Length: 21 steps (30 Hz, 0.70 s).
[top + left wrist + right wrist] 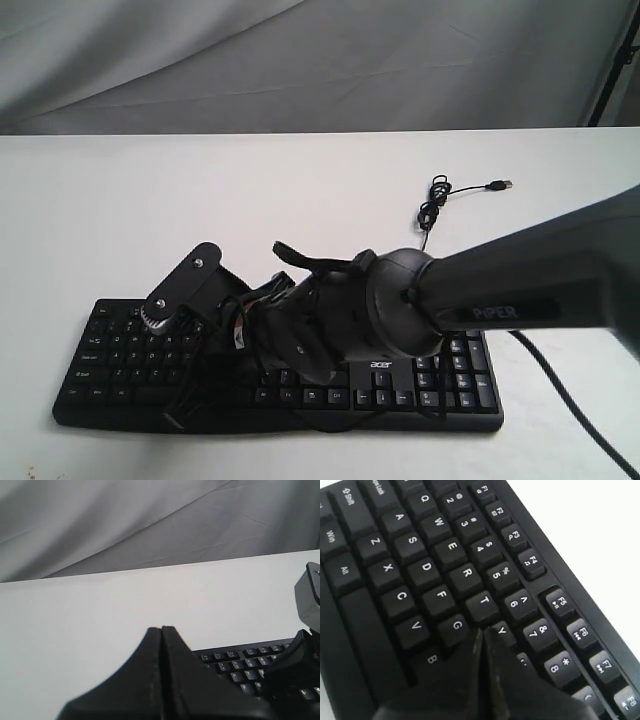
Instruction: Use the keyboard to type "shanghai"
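1. White surface [250, 190] under a creased grey cloth backdrop [200, 60]. The wide flat black keyboard [120, 355] with small white legends lies along the front edge.
2. A dark arm reaches in from the right edge across the keyboard's middle. Its right fingers [472, 675] are pressed together into one blunt point and pinch nothing. The tip sits where G and Y meet, and H is hidden beneath it.
3. The step in hand looks like a middle letter, "g" or "h". Which one, and whether a key is down, cannot be told.
4. Next comes a short straight push on one key alone, since its neighbours crowd close. After that the tip must lift and travel along the row towards the A key [400, 517].
5. The left fingers [150, 670] are likewise pressed together and bare. They seem to hang beside the keyboard, over no key.
6. A thin black cable [433, 205] coils towards the far edge, its plug loose, well apart from the keys. Only the arm's own bulk hides the middle keys.
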Each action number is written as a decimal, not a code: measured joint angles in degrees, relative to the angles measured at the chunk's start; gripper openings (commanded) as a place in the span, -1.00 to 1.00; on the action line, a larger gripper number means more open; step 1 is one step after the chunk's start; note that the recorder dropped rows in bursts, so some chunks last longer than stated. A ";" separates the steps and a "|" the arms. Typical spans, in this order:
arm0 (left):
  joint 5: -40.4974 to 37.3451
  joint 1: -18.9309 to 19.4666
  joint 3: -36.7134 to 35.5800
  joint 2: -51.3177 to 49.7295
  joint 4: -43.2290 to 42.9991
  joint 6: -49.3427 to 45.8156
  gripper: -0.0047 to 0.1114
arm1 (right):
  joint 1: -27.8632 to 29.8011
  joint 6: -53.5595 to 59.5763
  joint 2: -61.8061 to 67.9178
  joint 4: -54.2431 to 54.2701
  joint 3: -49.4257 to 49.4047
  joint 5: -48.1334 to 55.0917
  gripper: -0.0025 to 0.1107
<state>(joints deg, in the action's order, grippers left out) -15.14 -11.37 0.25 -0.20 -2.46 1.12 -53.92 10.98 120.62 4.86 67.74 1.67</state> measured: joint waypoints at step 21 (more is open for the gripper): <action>0.00 0.00 0.00 0.00 0.00 0.00 -0.92 | -2.66 0.65 -1.56 -0.17 6.67 4.42 -0.96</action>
<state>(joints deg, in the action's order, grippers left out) -15.14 -11.37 0.25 -0.20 -2.46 1.12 -56.58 11.63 119.05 4.69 74.40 6.08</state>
